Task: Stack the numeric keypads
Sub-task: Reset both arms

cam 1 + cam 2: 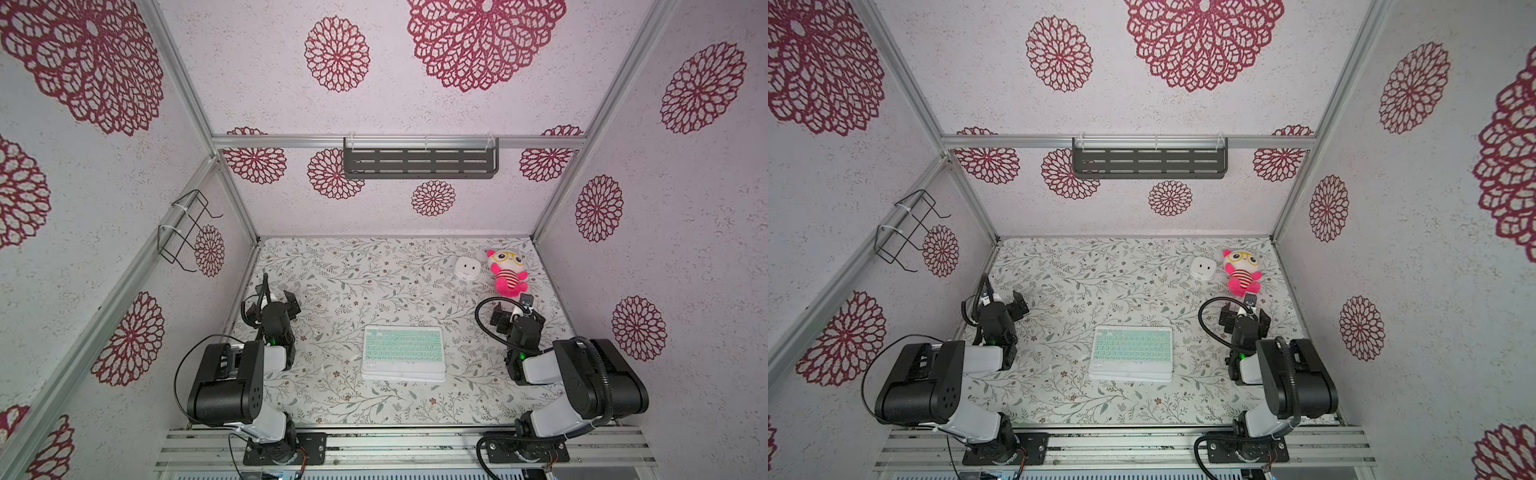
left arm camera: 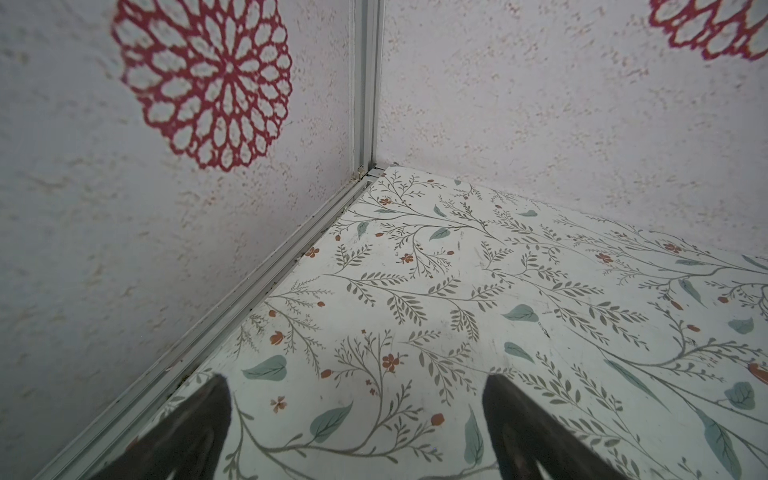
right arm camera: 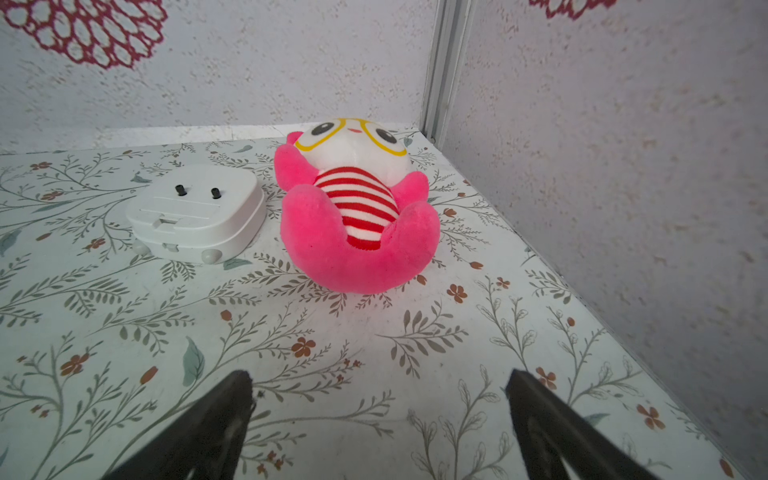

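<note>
A mint-green numeric keypad (image 1: pixel 403 348) (image 1: pixel 1131 348) with a white frame lies flat in the middle of the table, seen in both top views. It tops a stack: white frame edges (image 1: pixel 402 376) of keypads beneath show along its near side, their key colours hidden. My left gripper (image 1: pixel 272 300) (image 1: pixel 1000 302) hangs open over the table's left side, apart from the stack. In the left wrist view the left gripper (image 2: pixel 356 378) has only bare table between its fingers. My right gripper (image 1: pixel 518 312) (image 1: pixel 1245 313) (image 3: pixel 379 372) is open and empty at the right.
A pink plush toy (image 1: pixel 509 272) (image 3: pixel 357 208) and a small white gadget (image 1: pixel 467 267) (image 3: pixel 197 212) lie at the back right, just beyond the right gripper. A dark shelf (image 1: pixel 419 162) hangs on the back wall, a wire rack (image 1: pixel 187 230) on the left wall. Walls enclose three sides.
</note>
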You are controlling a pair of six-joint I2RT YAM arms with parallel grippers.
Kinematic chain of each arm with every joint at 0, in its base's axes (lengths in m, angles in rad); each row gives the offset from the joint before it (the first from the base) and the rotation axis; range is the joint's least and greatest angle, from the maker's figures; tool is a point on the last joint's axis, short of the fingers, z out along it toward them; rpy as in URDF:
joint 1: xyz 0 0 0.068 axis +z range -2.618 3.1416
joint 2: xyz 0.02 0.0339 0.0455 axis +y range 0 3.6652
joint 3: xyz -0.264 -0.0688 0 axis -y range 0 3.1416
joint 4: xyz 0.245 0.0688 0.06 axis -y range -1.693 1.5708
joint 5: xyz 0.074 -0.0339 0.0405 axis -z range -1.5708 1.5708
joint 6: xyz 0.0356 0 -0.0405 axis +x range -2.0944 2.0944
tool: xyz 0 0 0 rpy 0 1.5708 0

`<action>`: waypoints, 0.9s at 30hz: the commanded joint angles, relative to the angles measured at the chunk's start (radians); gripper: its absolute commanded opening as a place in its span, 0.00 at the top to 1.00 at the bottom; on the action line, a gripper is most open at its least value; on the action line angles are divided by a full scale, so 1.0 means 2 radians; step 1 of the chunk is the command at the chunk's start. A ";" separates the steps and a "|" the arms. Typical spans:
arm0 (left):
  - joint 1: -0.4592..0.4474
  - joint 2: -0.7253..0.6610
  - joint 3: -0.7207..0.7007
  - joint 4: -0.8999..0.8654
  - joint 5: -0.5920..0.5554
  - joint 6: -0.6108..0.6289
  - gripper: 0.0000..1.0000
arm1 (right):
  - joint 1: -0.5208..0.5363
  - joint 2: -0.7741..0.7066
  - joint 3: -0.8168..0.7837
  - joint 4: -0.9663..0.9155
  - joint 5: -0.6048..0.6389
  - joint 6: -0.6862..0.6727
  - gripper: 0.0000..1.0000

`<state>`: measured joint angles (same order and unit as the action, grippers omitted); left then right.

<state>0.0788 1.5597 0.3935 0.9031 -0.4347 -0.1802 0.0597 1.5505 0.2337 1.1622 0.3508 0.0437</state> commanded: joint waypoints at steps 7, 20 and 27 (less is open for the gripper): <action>0.003 -0.002 0.007 0.004 0.004 0.005 0.03 | -0.004 -0.007 0.009 0.023 -0.006 -0.003 0.01; 0.003 -0.002 0.007 0.004 0.004 0.005 0.03 | -0.004 -0.007 0.008 0.022 -0.006 -0.003 0.01; 0.003 -0.002 0.007 0.004 0.004 0.005 0.03 | -0.004 -0.007 0.009 0.021 -0.006 -0.003 0.01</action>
